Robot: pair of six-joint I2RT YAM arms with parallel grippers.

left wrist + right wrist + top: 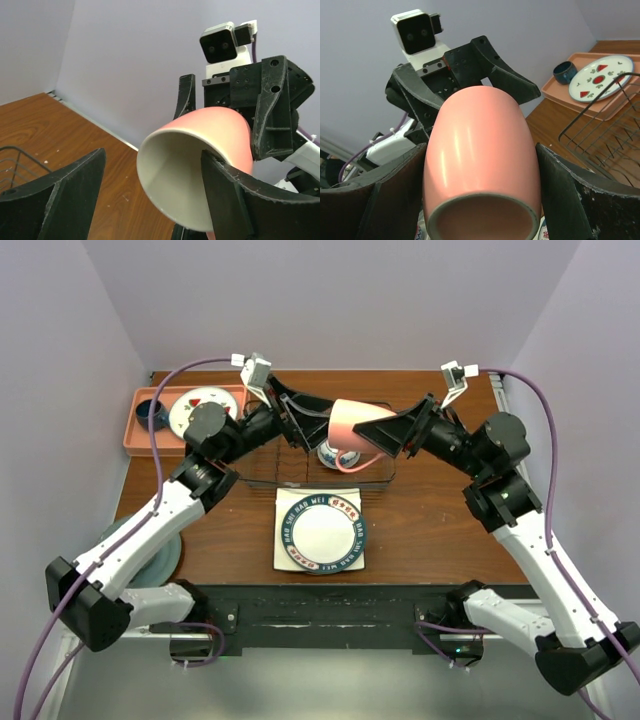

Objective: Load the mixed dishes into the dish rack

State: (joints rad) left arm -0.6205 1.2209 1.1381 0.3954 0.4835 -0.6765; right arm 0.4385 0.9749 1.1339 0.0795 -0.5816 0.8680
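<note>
- Two grippers share the pink mug (352,425): right gripper (482,192) clamps its sides, left gripper (152,180) gapes wide around the rim.
- Blue-rimmed plate (322,530): lettering partly readable.

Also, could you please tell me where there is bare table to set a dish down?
Bare wood lies right of the white square plate, toward the right arm, and right of the dish rack. The left is crowded: salmon-pink tray, pale green plate, left arm.
</note>
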